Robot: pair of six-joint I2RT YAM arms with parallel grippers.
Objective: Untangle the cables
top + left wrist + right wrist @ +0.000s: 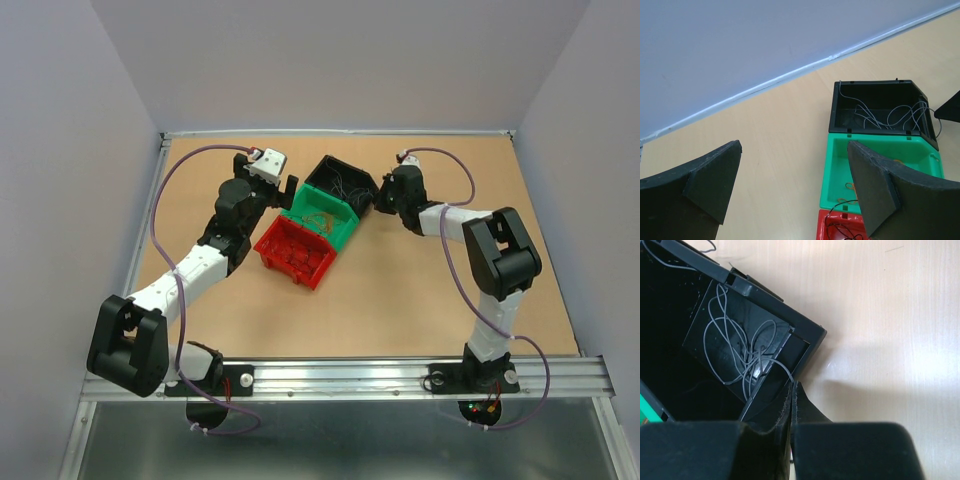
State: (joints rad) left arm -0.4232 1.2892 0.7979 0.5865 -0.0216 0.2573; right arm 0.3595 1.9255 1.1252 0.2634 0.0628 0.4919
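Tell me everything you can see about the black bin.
The black bin is an open-topped box of what looks like hard plastic, with small tabs on its rim. It sits upright at the far end of a row, one side against the green bin. Inside lies a loose tangle of thin grey cable. The right gripper is shut at one corner, apparently pinching a strand of that cable.

You have before you:
- One tan wooden desk top (420, 300), with pale grey walls (340, 60) on three sides.
- Three open rectangular plastic bins, touching in a diagonal row around mid-desk: black bin (342, 181) nearest the far edge, green bin (322, 214) between, red bin (295, 252) nearest you.
- One aluminium rail (350, 378) along the near edge.
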